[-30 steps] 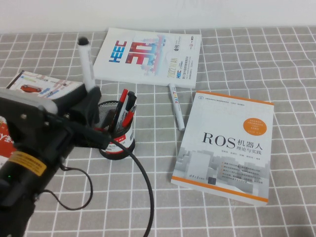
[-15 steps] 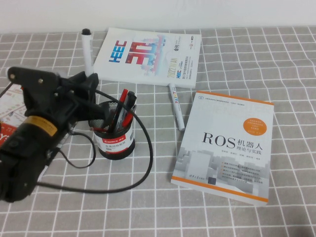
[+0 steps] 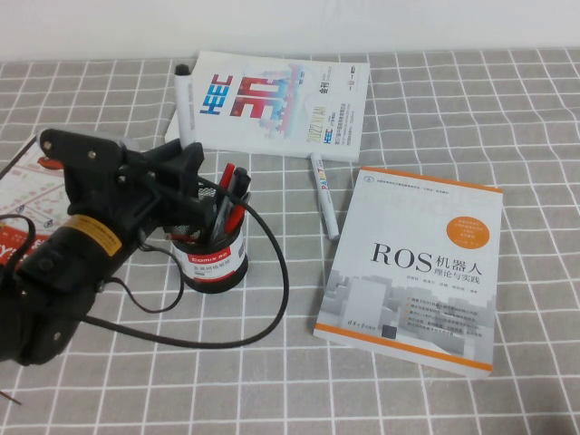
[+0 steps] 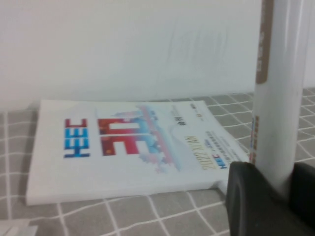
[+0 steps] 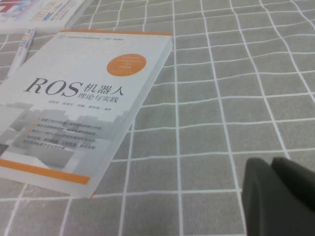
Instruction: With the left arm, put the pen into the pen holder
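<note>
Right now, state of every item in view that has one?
pen: held upright in the left gripper, above the table, not in the holder
left gripper: shut on the pen, beside the pen holder
pen holder: upright, red and black pens inside
right gripper: low over bare tablecloth, holding nothing visible
ROS book: closed, lying flat
HEC booklet: closed, lying flat
lettered marker: lying flat, capped

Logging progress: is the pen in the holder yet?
Not yet: the pen stands upright in the left gripper, beside the pen holder.
</note>
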You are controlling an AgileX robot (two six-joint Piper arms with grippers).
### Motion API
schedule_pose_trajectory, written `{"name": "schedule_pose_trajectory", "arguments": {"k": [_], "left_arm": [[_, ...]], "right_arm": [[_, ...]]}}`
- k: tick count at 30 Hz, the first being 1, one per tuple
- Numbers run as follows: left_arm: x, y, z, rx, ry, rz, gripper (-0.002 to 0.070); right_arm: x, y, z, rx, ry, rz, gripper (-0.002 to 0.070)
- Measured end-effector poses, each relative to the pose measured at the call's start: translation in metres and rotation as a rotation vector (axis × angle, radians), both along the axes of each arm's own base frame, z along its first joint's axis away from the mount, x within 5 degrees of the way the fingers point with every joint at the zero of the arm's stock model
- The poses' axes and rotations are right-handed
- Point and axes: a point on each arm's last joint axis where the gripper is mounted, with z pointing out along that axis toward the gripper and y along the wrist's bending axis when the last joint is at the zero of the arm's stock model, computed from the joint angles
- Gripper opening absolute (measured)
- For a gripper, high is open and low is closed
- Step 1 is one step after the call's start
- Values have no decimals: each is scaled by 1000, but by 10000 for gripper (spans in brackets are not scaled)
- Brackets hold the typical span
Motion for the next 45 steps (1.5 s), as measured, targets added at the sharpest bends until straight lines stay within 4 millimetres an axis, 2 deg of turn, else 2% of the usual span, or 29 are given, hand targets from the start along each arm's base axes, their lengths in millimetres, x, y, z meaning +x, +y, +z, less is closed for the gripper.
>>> {"name": "schedule_pose_trajectory", "arguments": {"k": [17,20,29,35,39,43,45], "left_arm": [[-2,-3,-2,40,7,-39,113],[-2,-2,-3,44,14,-37,137],[-3,-1,-4,63,42,-30,284],[-14,4,16,61,14,-13,299],[-30,11,48,45,-70,-5,256],[-44,16,67,63,-107,0,183],[-53,21,75,81,-80,21,96]], "right_arm": [[0,0,0,0,0,0,-15],[0,0,0,0,0,0,-15],[0,0,0,0,0,0,-15],[0,0,0,0,0,0,-15],[0,0,0,0,0,0,-15],[0,0,0,0,0,0,-15],[0,0,0,0,0,0,-15]]}}
